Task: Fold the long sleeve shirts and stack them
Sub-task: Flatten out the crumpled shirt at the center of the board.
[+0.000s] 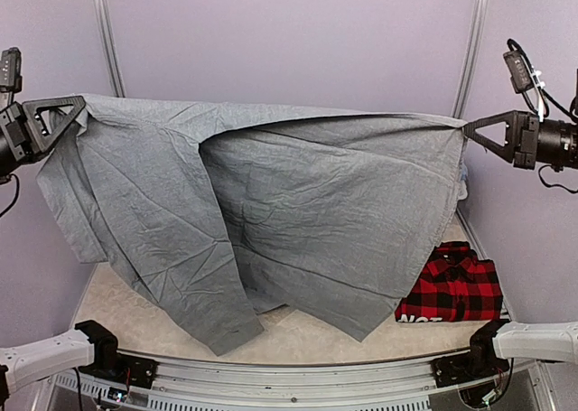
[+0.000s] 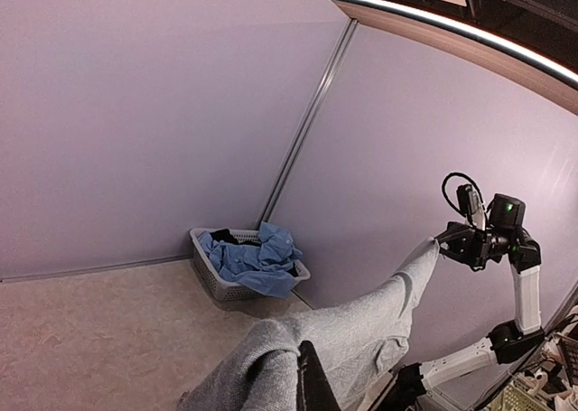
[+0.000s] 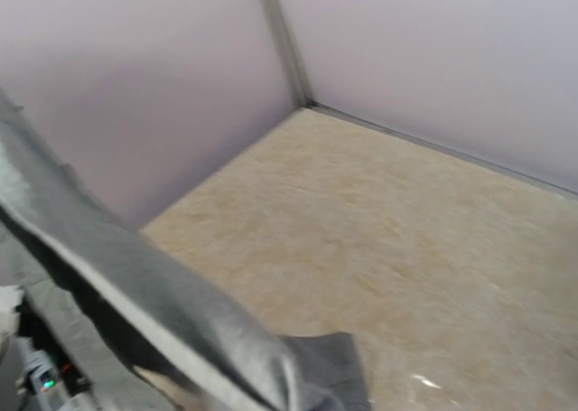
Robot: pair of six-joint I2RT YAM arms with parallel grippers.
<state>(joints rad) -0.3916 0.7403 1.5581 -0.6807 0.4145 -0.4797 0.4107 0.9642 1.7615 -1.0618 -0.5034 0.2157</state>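
The grey shirt (image 1: pixel 271 212) hangs stretched high above the table, held at both upper corners. My left gripper (image 1: pixel 74 109) is shut on its left corner, and my right gripper (image 1: pixel 468 127) is shut on its right corner. A sleeve and the hem droop down to the tabletop (image 1: pixel 298 334). In the left wrist view the grey shirt (image 2: pixel 361 325) runs taut from my black finger (image 2: pixel 312 384) across to the right gripper (image 2: pixel 452 239). The right wrist view shows the grey shirt (image 3: pixel 135 284) draped over the jaws, hiding them. The red-and-black plaid shirt (image 1: pixel 453 286) lies folded at the near right.
A grey basket (image 2: pixel 217 280) holding blue cloth (image 2: pixel 257 259) stands in the far right corner by the wall, hidden behind the raised shirt in the top view. Purple walls close the table at the back and both sides.
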